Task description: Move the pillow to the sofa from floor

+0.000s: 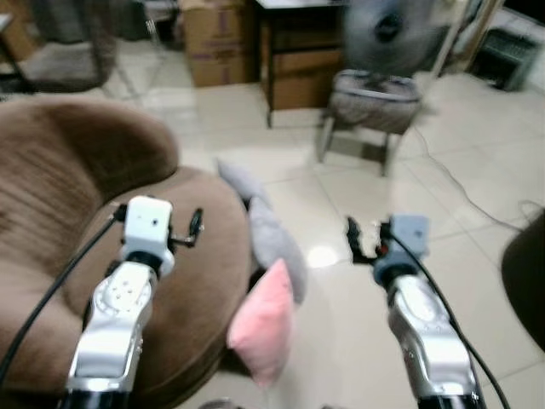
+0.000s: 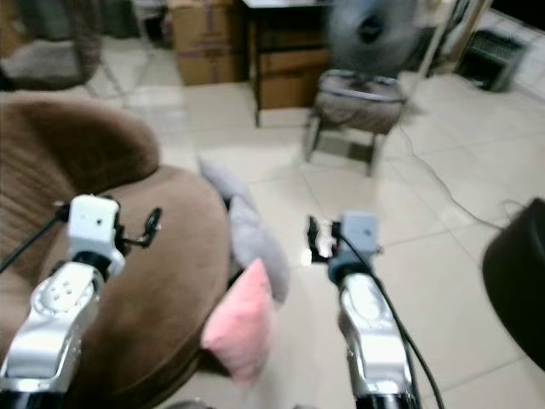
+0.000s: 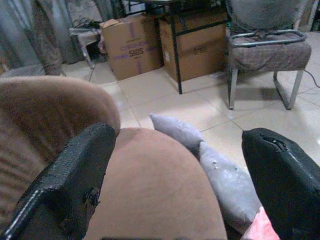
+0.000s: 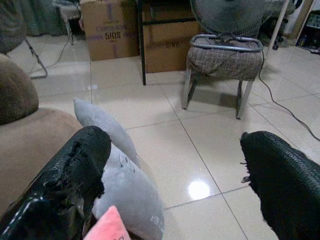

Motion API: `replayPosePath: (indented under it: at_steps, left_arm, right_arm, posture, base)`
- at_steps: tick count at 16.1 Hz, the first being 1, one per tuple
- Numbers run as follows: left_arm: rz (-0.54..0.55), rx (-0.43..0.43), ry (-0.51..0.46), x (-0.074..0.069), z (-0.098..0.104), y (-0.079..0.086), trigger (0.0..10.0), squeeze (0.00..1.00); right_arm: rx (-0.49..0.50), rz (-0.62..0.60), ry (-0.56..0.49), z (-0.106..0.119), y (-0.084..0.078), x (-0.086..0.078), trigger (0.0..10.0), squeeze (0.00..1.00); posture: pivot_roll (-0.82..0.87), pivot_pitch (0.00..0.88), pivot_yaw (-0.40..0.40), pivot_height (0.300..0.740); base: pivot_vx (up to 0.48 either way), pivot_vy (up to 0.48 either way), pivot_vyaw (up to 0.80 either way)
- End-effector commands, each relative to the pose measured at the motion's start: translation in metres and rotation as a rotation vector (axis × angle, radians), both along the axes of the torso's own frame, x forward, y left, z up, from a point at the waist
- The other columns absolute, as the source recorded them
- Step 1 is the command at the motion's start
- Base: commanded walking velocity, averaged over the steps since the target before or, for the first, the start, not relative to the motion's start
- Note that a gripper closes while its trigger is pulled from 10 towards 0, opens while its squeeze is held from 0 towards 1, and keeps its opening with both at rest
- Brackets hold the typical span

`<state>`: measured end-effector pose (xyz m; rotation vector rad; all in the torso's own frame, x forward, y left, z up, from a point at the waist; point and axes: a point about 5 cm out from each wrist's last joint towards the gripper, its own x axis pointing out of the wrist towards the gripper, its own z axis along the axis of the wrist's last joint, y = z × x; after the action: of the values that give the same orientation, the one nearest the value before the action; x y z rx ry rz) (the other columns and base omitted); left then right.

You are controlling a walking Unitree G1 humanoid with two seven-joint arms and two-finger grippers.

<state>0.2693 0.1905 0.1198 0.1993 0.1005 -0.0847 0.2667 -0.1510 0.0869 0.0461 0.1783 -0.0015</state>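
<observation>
Facing the brown sofa [image 1: 77, 221] on the left | pink pillow [image 1: 264, 322] leans on its near right edge, on the floor, grey pillows [image 1: 274, 239] behind | left gripper [image 1: 192, 228], right gripper [image 1: 362, 240] both spread, empty | risk: grabbing a grey pillow, or a corner pinch slipping.

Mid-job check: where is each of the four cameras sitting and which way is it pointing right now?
Left eye: on the head, looking forward and down at the sofa, pink pillow and grey pillows; both silver arms show, left gripper over the sofa seat, right gripper over the floor.
Right eye: same spot and scene.
Left wrist: along its open fingers, over the seat toward boxes and chair.
Right wrist: along its open fingers, over the floor tiles.
Shared: both wrists see the grey pillows and chair.
</observation>
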Motion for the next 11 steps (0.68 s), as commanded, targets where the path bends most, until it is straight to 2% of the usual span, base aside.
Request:
replayPosePath:
  at_steps: [1, 2, 5, 11]
  left_arm:
    - [-0.002, 0.020, -0.003, 0.0007, 0.0021, 0.0007, 10.0, 0.00]
    - [-0.013, 0.034, -0.016, 0.0010, 0.0035, -0.0001, 10.0, 0.00]
    - [-0.045, -0.019, -0.033, -0.0001, 0.0065, -0.0032, 10.0, 0.00]
    - [-0.019, -0.048, -0.052, 0.0019, 0.0100, -0.0013, 10.0, 0.00]
  right_arm:
    - [0.008, -0.001, -0.023, 0.0050, 0.0015, 0.0017, 10.0, 0.00]
    - [0.008, -0.002, -0.023, 0.0052, 0.0015, 0.0018, 10.0, 0.00]
    - [0.010, -0.003, -0.025, 0.0057, 0.0014, 0.0023, 10.0, 0.00]
    - [0.012, -0.001, -0.025, 0.0064, 0.0019, 0.0042, 10.0, 0.00]
  posture:
    - [0.02, 0.000, -0.008, 0.740]
    - [0.02, 0.000, -0.008, 0.740]
    - [0.02, 0.000, -0.008, 0.740]
    - [0.02, 0.000, -0.013, 0.740]
  base:
    - [0.000, 0.000, 0.00]
    - [0.000, 0.000, 0.00]
    - [0.000, 0.000, 0.00]
    - [0.000, 0.000, 0.00]
